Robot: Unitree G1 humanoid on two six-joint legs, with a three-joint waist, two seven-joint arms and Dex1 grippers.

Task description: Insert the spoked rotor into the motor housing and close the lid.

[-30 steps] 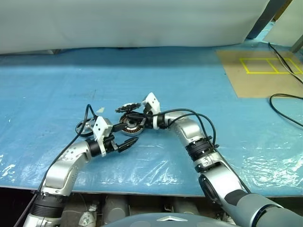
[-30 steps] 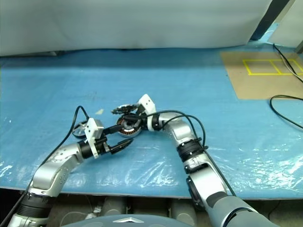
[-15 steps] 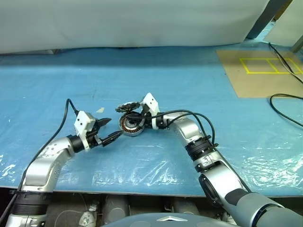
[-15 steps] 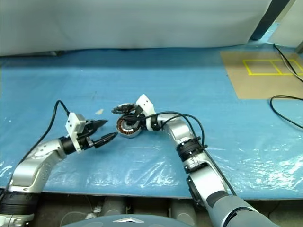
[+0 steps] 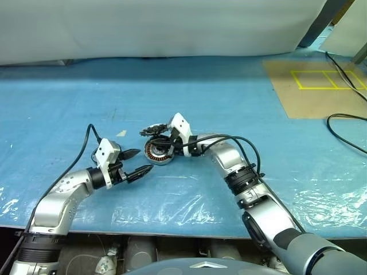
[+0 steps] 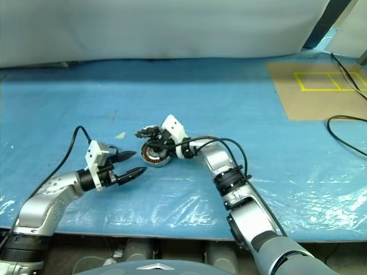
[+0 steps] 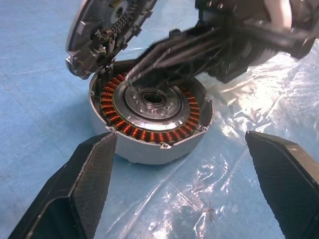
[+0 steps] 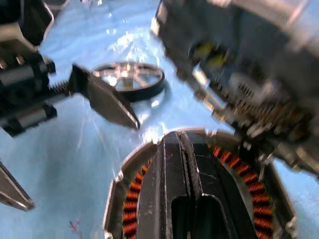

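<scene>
My right pincer [image 5: 162, 137], clenched without the spoked rotor [image 5: 155, 129], is over the motor housing [image 5: 159, 153] on the desk [image 5: 241, 103]; the rotor lies apart from it on the desk. My left pincer [image 5: 139, 163] waits released beside.

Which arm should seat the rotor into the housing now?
Left. The spoked rotor lies on the table behind its hand; the right hand is shut over the motor housing, without the rotor. The left hand is open beside the housing, holding nothing.

Head stereo pair looks forward and down from afar; both wrist cameras view, close up from opposite sides, the shared motor housing [image 7: 151, 117].
</scene>
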